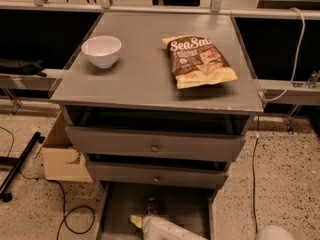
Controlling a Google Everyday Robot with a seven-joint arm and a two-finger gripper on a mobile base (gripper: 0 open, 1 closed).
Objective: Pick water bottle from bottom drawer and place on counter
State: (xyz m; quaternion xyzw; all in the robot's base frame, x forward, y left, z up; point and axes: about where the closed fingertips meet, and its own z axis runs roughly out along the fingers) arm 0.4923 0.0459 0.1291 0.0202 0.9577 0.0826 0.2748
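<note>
Water bottle: where is it shown?

A small dim upright shape, taken to be it, is seen on the floor of the bottom drawer, just beyond the tool. Whether the two are touching cannot be told.

And how is the tool placed?

It is seen at the tip of a white arm that enters from the lower edge, low over the near part of the pulled-out drawer. A pale tan piece is seen just to its left. The tool is spread wide, holding nothing.

What is found beyond the tool?

Two grey drawer fronts are stacked there, each fitted with one small knob: the lower front directly behind the bottle, the upper front over it. These are topped by the counter, a flat grey slab.

What is carried on the counter?

A white bowl is set upright far beyond the tool and to its left. A brown and yellow snack bag is laid flat far beyond the tool and to its right. The two are set well apart.

And lower down?

An open cardboard box is placed on the speckled floor to the tool's left, beside the cabinet.
</note>
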